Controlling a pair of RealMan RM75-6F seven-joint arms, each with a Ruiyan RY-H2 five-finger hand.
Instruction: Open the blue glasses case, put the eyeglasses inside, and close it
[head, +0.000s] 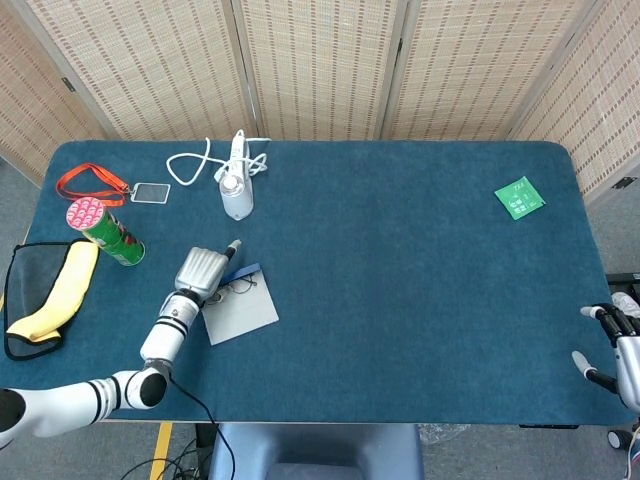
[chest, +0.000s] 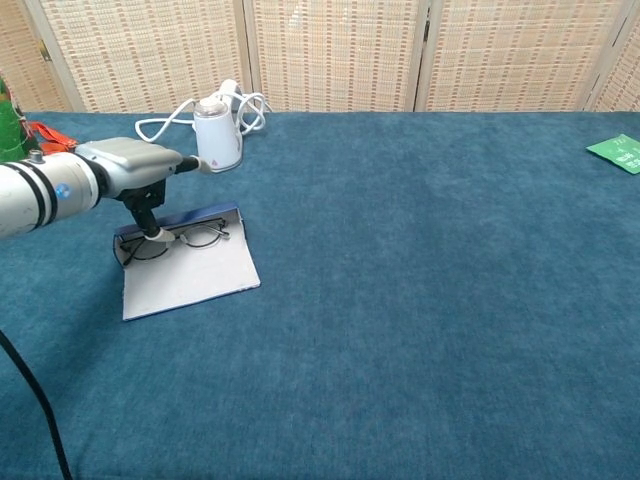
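The glasses case (head: 243, 314) (chest: 190, 282) lies opened flat on the blue table at the left, pale grey inside with a blue far edge (chest: 185, 216). The thin-framed eyeglasses (head: 241, 287) (chest: 204, 236) lie on it close to that blue edge. My left hand (head: 198, 270) (chest: 125, 165) hovers over the case's left part, and its one downward fingertip rests on the eyeglasses at their left lens. My right hand (head: 608, 350) hangs off the table's near right corner, fingers apart and holding nothing.
A white corded appliance (head: 236, 195) (chest: 217, 135) stands behind the case. Further left are a green can with a pink lid (head: 108, 232), a red lanyard (head: 92, 182) and a yellow-and-black pouch (head: 40, 298). A green packet (head: 520, 197) lies far right.
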